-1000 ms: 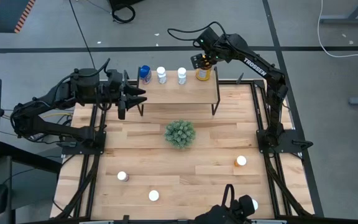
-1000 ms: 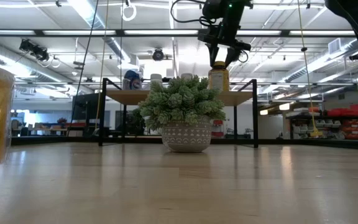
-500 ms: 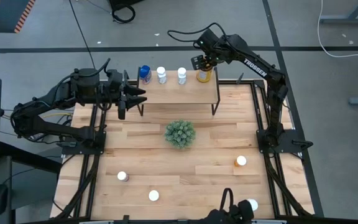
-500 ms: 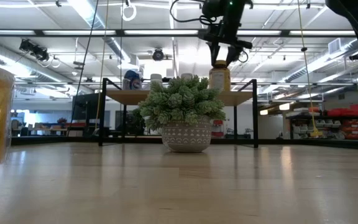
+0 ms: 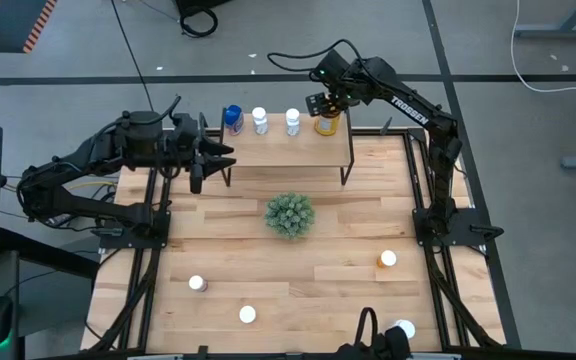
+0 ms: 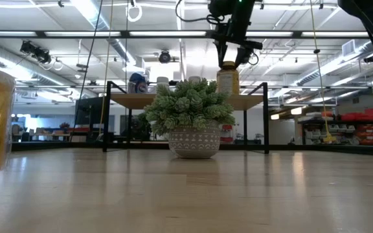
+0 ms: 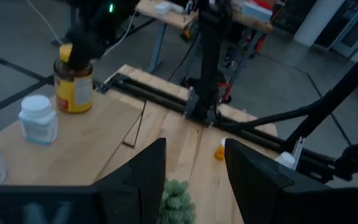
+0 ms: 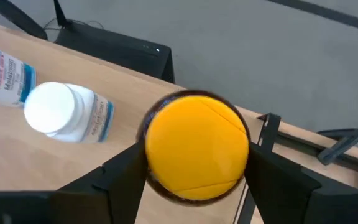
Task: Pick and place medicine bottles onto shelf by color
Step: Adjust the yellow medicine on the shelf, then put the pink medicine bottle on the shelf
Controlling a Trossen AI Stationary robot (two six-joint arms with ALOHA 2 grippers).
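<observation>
High view shows the table [image 5: 298, 290] with the shelf [image 5: 288, 150] at its far side. On the shelf stand four bottles in a row: a blue bottle [image 5: 233, 118], two white bottles [image 5: 260, 120] [image 5: 292, 121], and the amber bottle [image 5: 327, 122] with a yellow cap at the right end. The right gripper [image 5: 326, 104] is directly over the amber bottle, its fingers [image 8: 120, 171] closed on either side of the cap [image 8: 196, 146] and gripping it. The left gripper [image 5: 213, 155] waits beside the shelf's left end, fingers parted, holding nothing. Nearer the front lie the plant [image 5: 289, 214], an orange bottle [image 5: 388, 259] and three more bottles [image 5: 197, 283] [image 5: 247, 314].
</observation>
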